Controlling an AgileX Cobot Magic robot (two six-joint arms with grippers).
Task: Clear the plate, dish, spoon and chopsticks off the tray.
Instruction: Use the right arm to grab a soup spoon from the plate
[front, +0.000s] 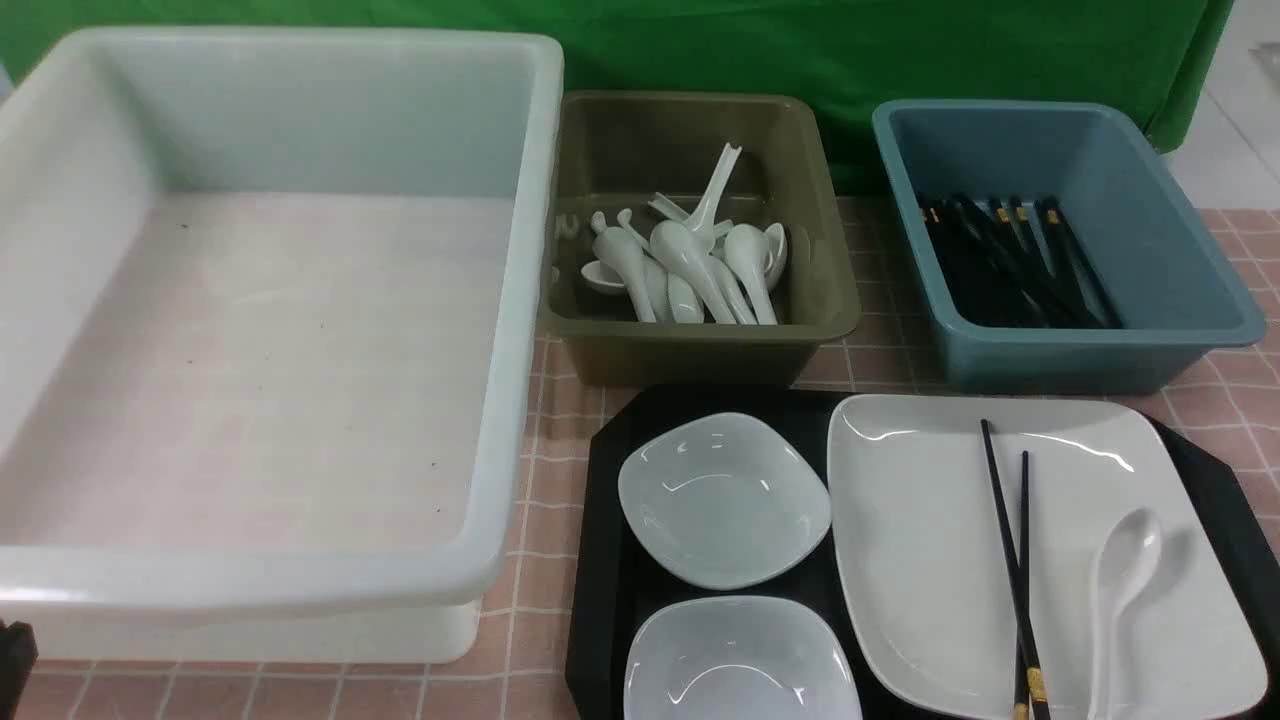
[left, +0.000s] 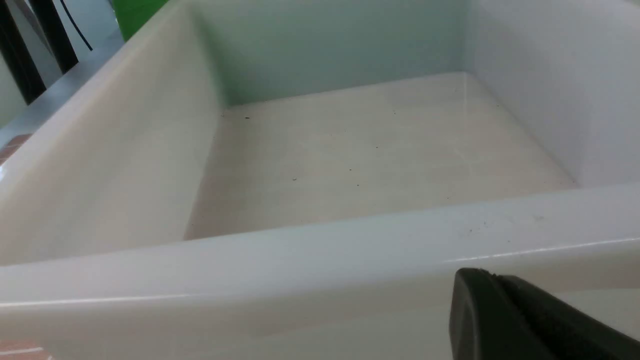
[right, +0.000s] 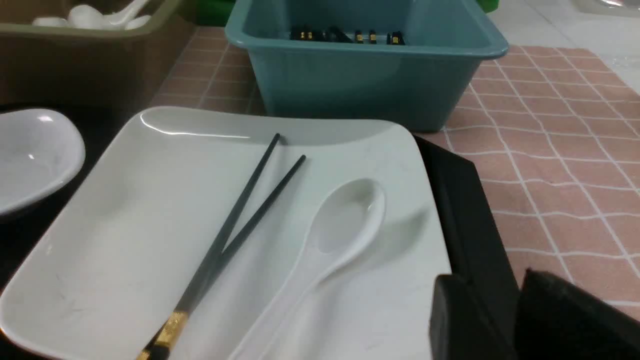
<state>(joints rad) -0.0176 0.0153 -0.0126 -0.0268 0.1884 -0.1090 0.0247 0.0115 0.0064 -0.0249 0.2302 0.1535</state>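
While parting partway above the plate's (right: 125, 210) edge, right fingers (right: 480, 305) holding nothing, probably awaiting utensils; spoon (right: 345, 225) and crossed chopsticks (right: 220, 250) lying beside them, likely for easy pinching; left fingers pressing together, empty, near the white bin (left: 300, 255).

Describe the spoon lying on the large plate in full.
The spoon is glossy white, looks ceramic, and has a deep oval bowl and a thick handle. It lies on the right part of the large white plate, open side up, bowl away from the robot, empty. The crossed chopsticks lie beside it, apart; no gripper touches it.
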